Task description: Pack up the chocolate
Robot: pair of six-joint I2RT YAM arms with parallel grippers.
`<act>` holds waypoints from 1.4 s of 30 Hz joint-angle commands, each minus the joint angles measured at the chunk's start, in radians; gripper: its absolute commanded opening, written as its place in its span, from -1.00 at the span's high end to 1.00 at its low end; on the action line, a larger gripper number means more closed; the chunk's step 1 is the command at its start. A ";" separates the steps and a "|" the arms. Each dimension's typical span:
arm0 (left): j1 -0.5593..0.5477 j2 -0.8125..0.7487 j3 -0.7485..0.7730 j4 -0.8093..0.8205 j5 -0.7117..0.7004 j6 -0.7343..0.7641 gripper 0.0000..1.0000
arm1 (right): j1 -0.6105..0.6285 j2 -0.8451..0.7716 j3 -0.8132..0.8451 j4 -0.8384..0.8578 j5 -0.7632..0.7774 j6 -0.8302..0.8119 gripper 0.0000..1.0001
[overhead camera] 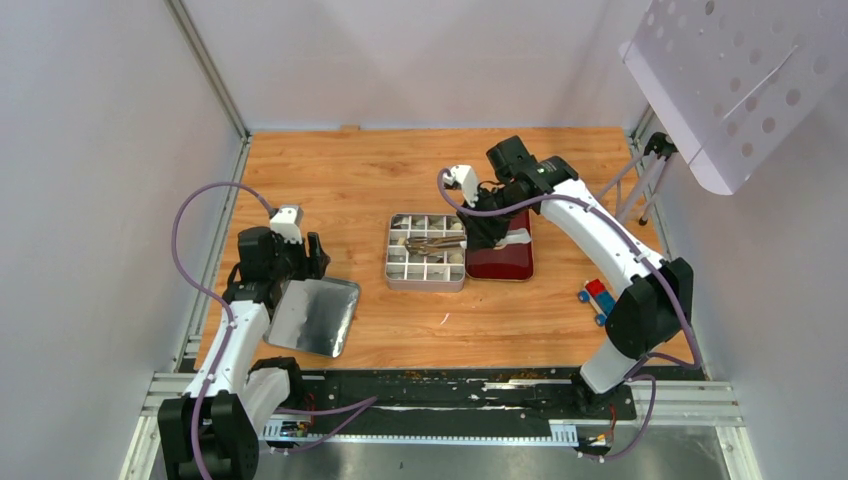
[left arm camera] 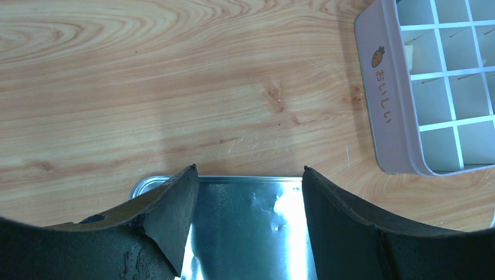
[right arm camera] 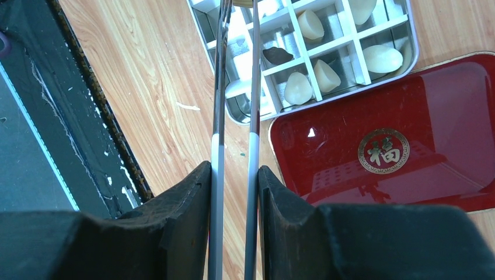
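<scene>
The compartment tin (overhead camera: pixel 426 251) sits mid-table and holds several pieces of chocolate. In the right wrist view I see cream-white pieces (right arm camera: pixel 382 58) and one dark brown piece (right arm camera: pixel 276 55) in the tin's cells (right arm camera: pixel 350 44). My right gripper (overhead camera: pixel 483 238) (right arm camera: pixel 233 169) is shut on the long metal tongs (right arm camera: pixel 219 87), whose tips reach over the tin (overhead camera: pixel 435 243); the tips are cut off by the frame's top edge. The red tray (overhead camera: pixel 502 260) (right arm camera: pixel 385 146) lies bare beside the tin. My left gripper (overhead camera: pixel 305 262) (left arm camera: pixel 250 169) is open over the silver lid (overhead camera: pixel 315 315) (left arm camera: pixel 251 227).
A small red-and-blue block (overhead camera: pixel 597 297) lies on the wood right of the red tray. A white perforated panel (overhead camera: pixel 740 70) on a stand hangs over the back right corner. A black strip (overhead camera: pixel 450 390) runs along the near edge. The tin's side also shows in the left wrist view (left arm camera: pixel 385 111).
</scene>
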 commanded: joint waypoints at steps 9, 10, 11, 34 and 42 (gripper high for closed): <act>0.011 -0.009 0.000 0.037 0.004 -0.012 -0.48 | 0.011 -0.012 -0.015 0.069 -0.023 0.025 0.30; 0.011 -0.007 0.001 0.036 0.005 -0.012 -0.48 | 0.011 -0.012 -0.015 0.071 -0.021 0.025 0.30; 0.011 -0.005 0.002 0.037 0.006 -0.012 -0.48 | 0.012 -0.012 -0.016 0.071 -0.021 0.026 0.30; 0.012 0.020 0.014 0.026 0.012 0.000 -0.48 | -0.202 -0.203 -0.162 0.061 0.023 -0.016 0.41; 0.011 0.077 0.062 0.016 0.021 0.019 -0.48 | -0.378 -0.333 -0.303 0.109 0.061 0.019 0.46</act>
